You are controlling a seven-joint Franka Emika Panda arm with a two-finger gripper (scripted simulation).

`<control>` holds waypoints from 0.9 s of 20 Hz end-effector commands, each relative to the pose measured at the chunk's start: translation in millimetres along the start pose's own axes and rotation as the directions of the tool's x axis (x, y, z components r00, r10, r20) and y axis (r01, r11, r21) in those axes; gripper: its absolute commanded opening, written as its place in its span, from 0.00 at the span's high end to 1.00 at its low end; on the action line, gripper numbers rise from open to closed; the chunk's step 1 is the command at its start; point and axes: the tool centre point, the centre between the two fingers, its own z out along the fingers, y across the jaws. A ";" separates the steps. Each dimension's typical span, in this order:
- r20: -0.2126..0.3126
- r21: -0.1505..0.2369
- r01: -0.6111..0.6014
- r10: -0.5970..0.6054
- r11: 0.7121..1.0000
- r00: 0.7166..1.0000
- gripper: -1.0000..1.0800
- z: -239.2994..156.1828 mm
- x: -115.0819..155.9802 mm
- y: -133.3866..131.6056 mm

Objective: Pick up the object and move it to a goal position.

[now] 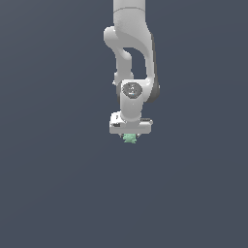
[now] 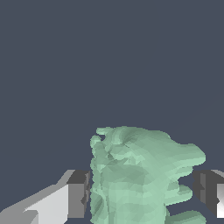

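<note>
The object (image 1: pixel 130 138) is a small mint-green jagged lump showing just under my white gripper (image 1: pixel 130 135) in the exterior view. In the wrist view the object (image 2: pixel 140 175) fills the space between my two dark fingertips. One fingertip (image 2: pixel 79 194) sits right against its side. The other fingertip (image 2: pixel 205 192) stands a narrow gap away from it. The jaws are spread wide and straddle the lump, so my gripper (image 2: pixel 142 194) is open around it. The lower part of the object is cut off by the frame edge.
The white arm (image 1: pixel 131 53) comes straight down from the top of the exterior view. Everything else is a plain dark blue-grey surface with no other objects or edges.
</note>
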 end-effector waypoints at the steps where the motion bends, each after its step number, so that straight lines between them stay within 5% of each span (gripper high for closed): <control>1: -0.001 0.000 0.000 0.000 1.000 1.000 1.00 -13.1 -1.7 2.1; 18: -0.001 0.000 0.000 0.000 1.000 1.000 1.00 -78.0 -8.8 12.4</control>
